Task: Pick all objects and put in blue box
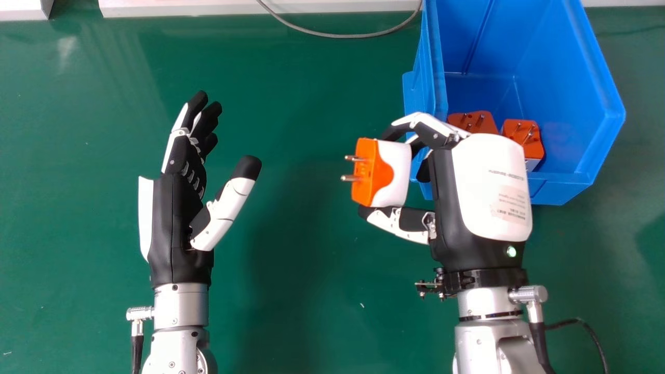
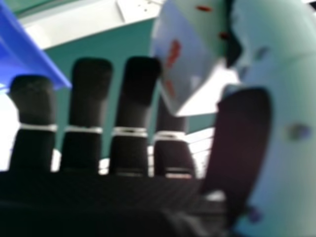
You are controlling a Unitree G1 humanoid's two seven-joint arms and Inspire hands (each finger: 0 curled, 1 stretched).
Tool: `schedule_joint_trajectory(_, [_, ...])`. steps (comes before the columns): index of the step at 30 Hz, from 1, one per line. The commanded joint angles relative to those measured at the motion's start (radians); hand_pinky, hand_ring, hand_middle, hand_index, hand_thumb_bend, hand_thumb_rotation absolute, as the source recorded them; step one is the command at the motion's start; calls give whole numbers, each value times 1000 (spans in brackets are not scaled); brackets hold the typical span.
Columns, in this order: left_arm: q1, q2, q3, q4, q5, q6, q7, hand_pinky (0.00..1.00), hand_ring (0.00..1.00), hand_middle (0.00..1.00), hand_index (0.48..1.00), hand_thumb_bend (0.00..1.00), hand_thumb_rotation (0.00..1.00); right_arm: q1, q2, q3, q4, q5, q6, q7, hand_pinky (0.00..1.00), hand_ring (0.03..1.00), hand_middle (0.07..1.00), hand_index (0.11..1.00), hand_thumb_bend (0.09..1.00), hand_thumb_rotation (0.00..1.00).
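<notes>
In the head view my right hand (image 1: 488, 192) is curled round an orange and white plug adapter (image 1: 379, 172), pinched between thumb and fingers, its metal pins facing left. Hand and adapter are just left of and in front of the blue box (image 1: 563, 184). Two more orange adapters lie inside the box near its front wall, one (image 1: 474, 122) at the left and one (image 1: 524, 139) beside it, both partly hidden by the hand. My left hand (image 1: 179, 223) is open and empty at the left. In the right hand view the held adapter (image 2: 185, 54) sits between the fingers (image 2: 133, 94) and thumb of my right hand (image 2: 247, 143).
A grey cable (image 1: 343, 36) curves along the far edge of the green table (image 1: 311, 291). White panels (image 1: 234, 8) border the table's back. The blue box's left wall stands close to my right hand's fingers.
</notes>
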Motion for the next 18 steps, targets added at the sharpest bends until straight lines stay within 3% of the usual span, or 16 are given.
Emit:
schedule_joint_trajectory(1, [-10, -4, -3, -5, 4, -11, 0, 919, 908, 885, 890, 838, 553, -12, 11, -14, -7, 5, -20, -41, 222, 308, 445, 509, 522, 0])
schedule_joint_trajectory(3, [-10, -4, -3, -5, 6, -13, 2, 921, 909, 886, 891, 839, 554, -12, 10, -17, -5, 8, -25, -49, 211, 294, 451, 504, 523, 0])
schedule_joint_trajectory(4, [-10, -7, -3, -6, -5, -11, -7, 921, 909, 886, 891, 839, 554, -11, 11, -20, -4, 12, -28, -53, 211, 294, 451, 504, 523, 0])
schedule_joint_trajectory(6, [-9, -7, -4, -7, -10, -11, -11, 921, 910, 886, 891, 839, 554, -11, 9, -27, 6, 15, -40, -77, 205, 287, 457, 501, 524, 0])
schedule_joint_trajectory(8, [-9, -7, -2, -5, -2, -14, -4, 925, 912, 888, 892, 841, 549, -10, 12, -37, 13, 25, -48, -99, 204, 283, 453, 503, 524, 0])
schedule_joint_trajectory(13, [-6, -8, -3, -6, -3, -14, -5, 924, 911, 887, 891, 839, 548, -7, 13, -66, 19, 31, -40, -131, 190, 264, 465, 495, 526, 0])
schedule_joint_trajectory(18, [-1, -7, -4, -8, 6, -15, 2, 927, 913, 887, 890, 837, 548, 3, 11, -103, 12, 41, -36, -132, 189, 262, 446, 504, 524, 0])
